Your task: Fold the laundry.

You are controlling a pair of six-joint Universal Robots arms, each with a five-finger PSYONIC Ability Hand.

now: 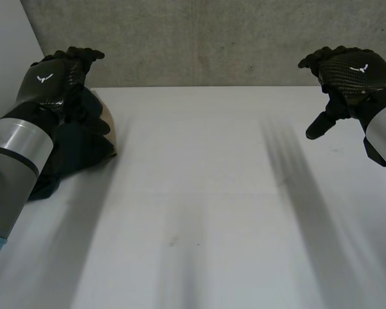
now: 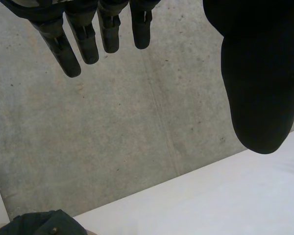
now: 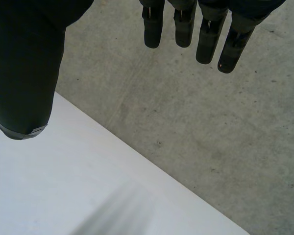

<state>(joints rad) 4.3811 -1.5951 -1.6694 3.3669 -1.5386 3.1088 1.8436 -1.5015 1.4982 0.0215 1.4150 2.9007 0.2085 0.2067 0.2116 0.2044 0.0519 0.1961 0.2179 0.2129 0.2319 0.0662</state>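
A dark garment with a tan part (image 1: 83, 145) lies bunched at the far left of the white table (image 1: 206, 193), partly hidden behind my left forearm. My left hand (image 1: 58, 77) hovers above that pile, fingers straight and empty. In the left wrist view its fingers (image 2: 83, 39) and thumb (image 2: 259, 83) spread wide, and a bit of the dark garment (image 2: 44, 224) peeks out below the fingertips. My right hand (image 1: 347, 74) hangs over the table's far right, open, holding nothing. Its fingers (image 3: 206, 34) and thumb (image 3: 24, 78) stand apart in the right wrist view.
A grey concrete wall (image 1: 206, 38) rises straight behind the table's far edge. A pale wall (image 1: 6, 45) closes off the left side.
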